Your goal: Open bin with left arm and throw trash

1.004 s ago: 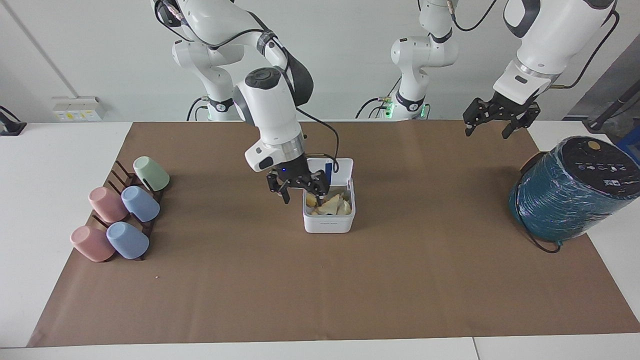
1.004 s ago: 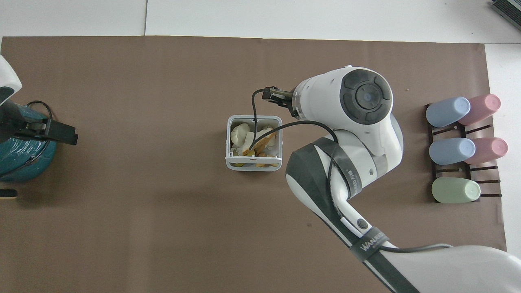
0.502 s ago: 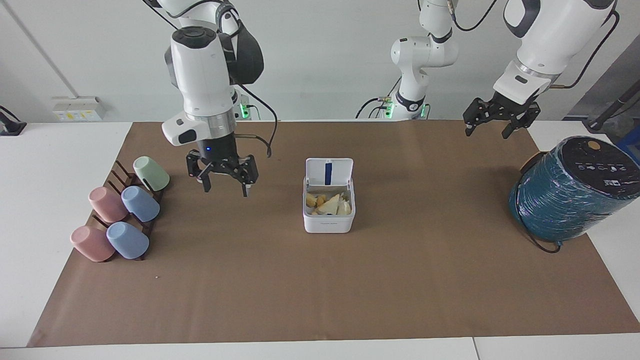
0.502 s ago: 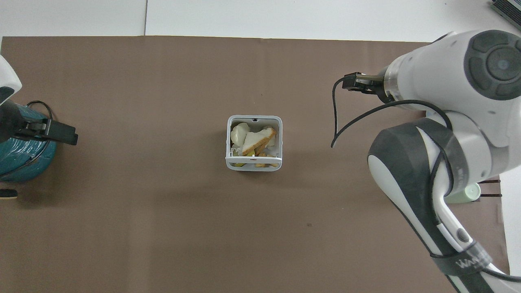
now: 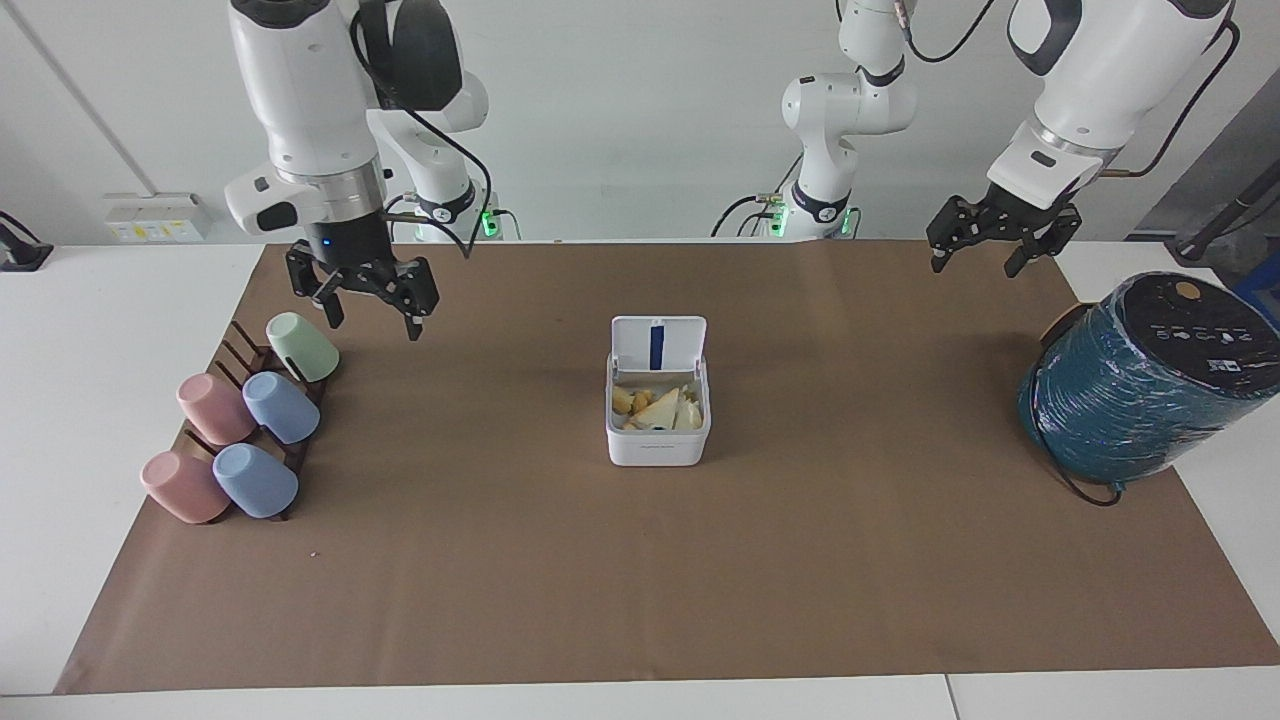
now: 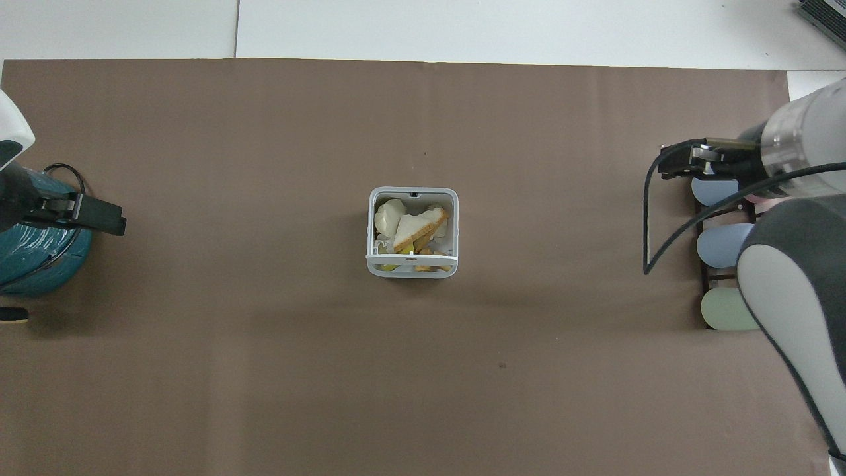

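The bin [image 5: 657, 445] is a small white box at the middle of the brown mat, its lid [image 5: 658, 343] standing upright with a blue stripe on it. Pale yellow-cream trash [image 5: 660, 408] lies inside it, and the overhead view shows a rounded lump and a triangular wedge of trash [image 6: 413, 228] within the bin's rim [image 6: 370, 231]. My right gripper [image 5: 370, 320] hangs open and empty over the mat beside the cup rack, well away from the bin. At the left arm's end of the table, my left gripper [image 5: 975, 265] waits raised and open, holding nothing.
Several pastel cups [image 5: 240, 420] lie on a dark rack at the right arm's end of the mat. A big teal wrapped cylinder [image 5: 1140, 380] stands at the left arm's end, with a black cable under it. The brown mat [image 5: 800, 560] covers most of the table.
My right gripper rose from the bin and swung to the cup rack at its own end of the table. The trash stayed in the bin. The left arm has not moved.
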